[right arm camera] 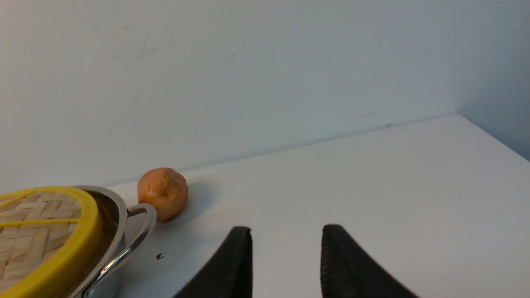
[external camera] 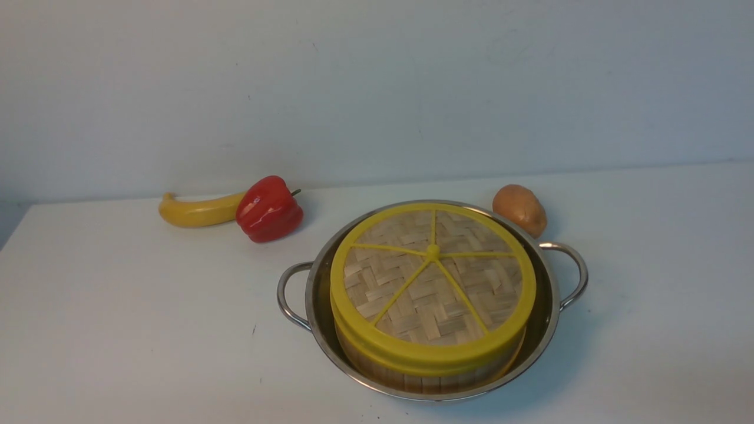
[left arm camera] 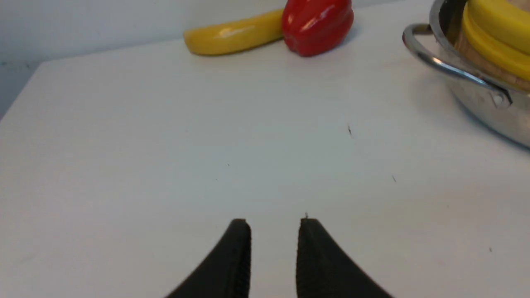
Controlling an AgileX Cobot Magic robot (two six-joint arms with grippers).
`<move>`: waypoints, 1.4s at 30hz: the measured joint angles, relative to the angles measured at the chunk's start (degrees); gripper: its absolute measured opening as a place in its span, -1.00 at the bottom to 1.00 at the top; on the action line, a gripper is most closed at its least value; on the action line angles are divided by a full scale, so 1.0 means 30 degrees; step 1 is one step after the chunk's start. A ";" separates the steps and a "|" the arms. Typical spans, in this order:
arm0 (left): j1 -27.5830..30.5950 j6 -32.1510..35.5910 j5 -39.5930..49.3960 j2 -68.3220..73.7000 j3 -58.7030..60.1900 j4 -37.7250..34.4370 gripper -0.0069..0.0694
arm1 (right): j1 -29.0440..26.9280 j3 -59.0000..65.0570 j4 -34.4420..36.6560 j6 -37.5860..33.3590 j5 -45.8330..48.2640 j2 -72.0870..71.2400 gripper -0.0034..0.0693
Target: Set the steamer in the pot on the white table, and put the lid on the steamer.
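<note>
The steel pot (external camera: 549,306) stands on the white table (external camera: 118,318), and the bamboo steamer (external camera: 430,377) sits inside it. The woven lid (external camera: 433,282) with yellow rim and spokes rests on top of the steamer, hiding its contents. Neither arm shows in the front view. In the left wrist view my left gripper (left arm camera: 274,225) is open and empty over bare table, apart from the pot (left arm camera: 476,89), steamer (left arm camera: 480,58) and lid (left arm camera: 501,20). In the right wrist view my right gripper (right arm camera: 285,232) is open and empty, clear of the pot's handle (right arm camera: 136,236) and the lid (right arm camera: 45,236).
A banana (external camera: 197,211) and a red bell pepper (external camera: 268,209) lie at the back left, near the wall. A brown potato (external camera: 519,209) lies just behind the pot's right handle. The table's left edge (external camera: 15,232) and, in the right wrist view, its right edge (right arm camera: 492,138) show.
</note>
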 joint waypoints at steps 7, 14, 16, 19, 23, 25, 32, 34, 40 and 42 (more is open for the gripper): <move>0.0000 0.0000 -0.1876 0.0000 0.0015 0.0000 -0.38 | 0.0000 0.0000 0.0000 -0.0027 0.0014 0.0000 -0.22; 0.0000 0.0000 -0.1876 0.0000 0.0015 0.0000 -0.31 | 0.0000 0.0000 0.0000 -0.0044 0.0014 0.0000 -0.22; 0.0000 0.0000 -0.1876 0.0000 0.0015 0.0000 -0.30 | 0.0000 0.0000 0.0000 -0.0044 0.0014 0.0000 -0.22; 0.0000 0.0000 -0.1876 0.0000 0.0015 0.0000 -0.29 | 0.0000 0.0000 0.0000 -0.0044 0.0014 0.0000 -0.22; 0.0000 0.0000 -0.1876 0.0000 0.0015 0.0000 -0.27 | 0.0000 0.0000 0.0000 -0.0044 0.0014 0.0000 -0.22; 0.0000 0.0000 -0.1876 0.0000 0.0015 0.0000 -0.27 | 0.0000 0.0000 0.0000 -0.0044 0.0014 0.0000 -0.22; 0.0000 0.0000 -0.1876 0.0000 0.0015 0.0000 -0.27 | 0.0000 0.0000 0.0000 -0.0044 0.0014 0.0000 -0.22; 0.0000 0.0000 -0.1876 0.0000 0.0015 0.0000 -0.27 | 0.0000 0.0000 0.0000 -0.0044 0.0014 0.0000 -0.22; 0.0000 0.0000 -0.1876 0.0000 0.0015 0.0000 -0.27 | 0.0000 0.0000 0.0000 -0.0044 0.0014 0.0000 -0.22; 0.0000 0.0000 -0.1876 0.0000 0.0015 0.0000 -0.27 | 0.0000 0.0000 0.0000 -0.0044 0.0014 0.0000 -0.22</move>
